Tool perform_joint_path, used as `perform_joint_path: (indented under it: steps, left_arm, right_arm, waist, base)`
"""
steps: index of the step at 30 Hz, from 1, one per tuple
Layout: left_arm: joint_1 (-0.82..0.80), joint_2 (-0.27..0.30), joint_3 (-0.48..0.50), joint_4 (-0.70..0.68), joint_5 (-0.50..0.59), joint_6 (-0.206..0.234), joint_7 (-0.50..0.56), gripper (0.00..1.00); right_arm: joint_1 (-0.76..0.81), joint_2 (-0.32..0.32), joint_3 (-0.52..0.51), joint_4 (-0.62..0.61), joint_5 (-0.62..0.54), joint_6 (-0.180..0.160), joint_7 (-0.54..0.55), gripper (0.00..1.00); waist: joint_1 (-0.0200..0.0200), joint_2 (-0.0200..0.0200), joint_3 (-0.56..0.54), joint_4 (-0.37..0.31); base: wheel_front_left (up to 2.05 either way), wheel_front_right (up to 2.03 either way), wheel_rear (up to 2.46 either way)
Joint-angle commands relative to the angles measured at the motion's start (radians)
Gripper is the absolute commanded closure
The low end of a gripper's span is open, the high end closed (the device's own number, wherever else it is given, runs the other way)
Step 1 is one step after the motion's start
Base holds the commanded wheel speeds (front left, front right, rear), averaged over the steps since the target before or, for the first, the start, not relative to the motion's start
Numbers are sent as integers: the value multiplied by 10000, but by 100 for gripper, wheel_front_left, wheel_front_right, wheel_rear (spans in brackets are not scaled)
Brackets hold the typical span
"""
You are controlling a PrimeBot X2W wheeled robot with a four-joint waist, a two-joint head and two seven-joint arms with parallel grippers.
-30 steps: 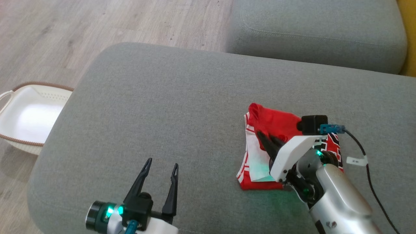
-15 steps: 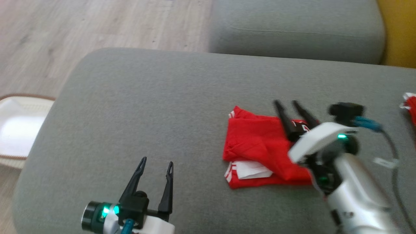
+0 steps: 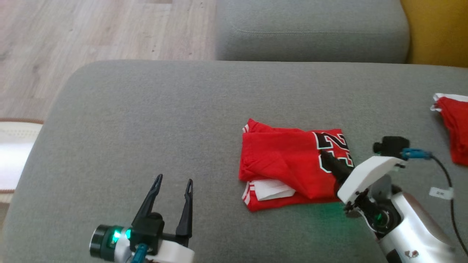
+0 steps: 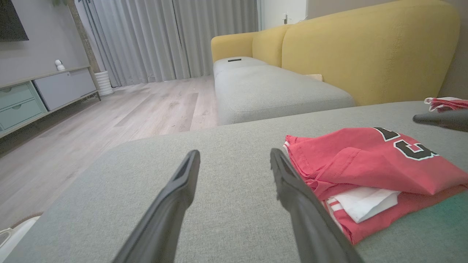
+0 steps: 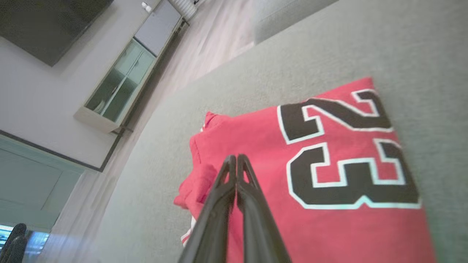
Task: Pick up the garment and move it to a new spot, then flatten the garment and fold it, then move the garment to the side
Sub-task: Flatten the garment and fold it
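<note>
I hold the right gripper (image 3: 324, 156) pinched together, empty, just above the folded red jersey (image 3: 285, 160) lying right of centre on the grey cushion (image 3: 146, 120) — probably to nudge it aside — with the left gripper (image 3: 174, 179) spread, well apart.

High head, low wrists, common garment (image 3: 281, 160)

Red folded cloth garment (image 3: 285, 164) lying on grey fabric cushion (image 3: 164, 120).
Right gripper (image 3: 322, 153) is hanging over its right side, left gripper (image 3: 174, 179) well apart on its left.
</note>
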Motion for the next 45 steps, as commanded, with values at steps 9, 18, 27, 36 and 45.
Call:
perform_joint_path:
  steps: [9, 18, 27, 36, 45]
  left_arm:
    - [-614, -131, 184, -183, -6, -110, -120, 0]
    - [-508, -45, 328, -191, 16, -102, -120, 0]
    - [-258, -3, 778, -342, -194, 33, -120, 0]
    - [165, 74, 1349, -669, -215, 198, -120, 0]
    - [917, -50, 1758, -845, -436, 152, -120, 0]
  right_arm:
    - [-1392, 238, 1445, 1417, 474, 67, 639, 100]
    - [-1072, 10, 2707, 369, 1628, 67, -135, 100]
    - [-705, -1610, 2312, -214, 977, 67, -2971, 0]
    - [213, -2094, 2099, -501, -926, 67, -5177, 0]
    - [2281, -562, -719, -2144, -4613, 67, -5307, 0]
  waist:
    - [0, 0, 96, 711]
    - [0, 0, -61, 920]
    - [0, 0, -320, -25]
    - [0, 0, -644, -887]
    - [0, 0, -922, -1216]
  base:
    - [0, 0, 0]
    - [0, 0, 0]
    - [0, 0, 0]
    - [0, 0, 0]
    - [0, 0, 0]
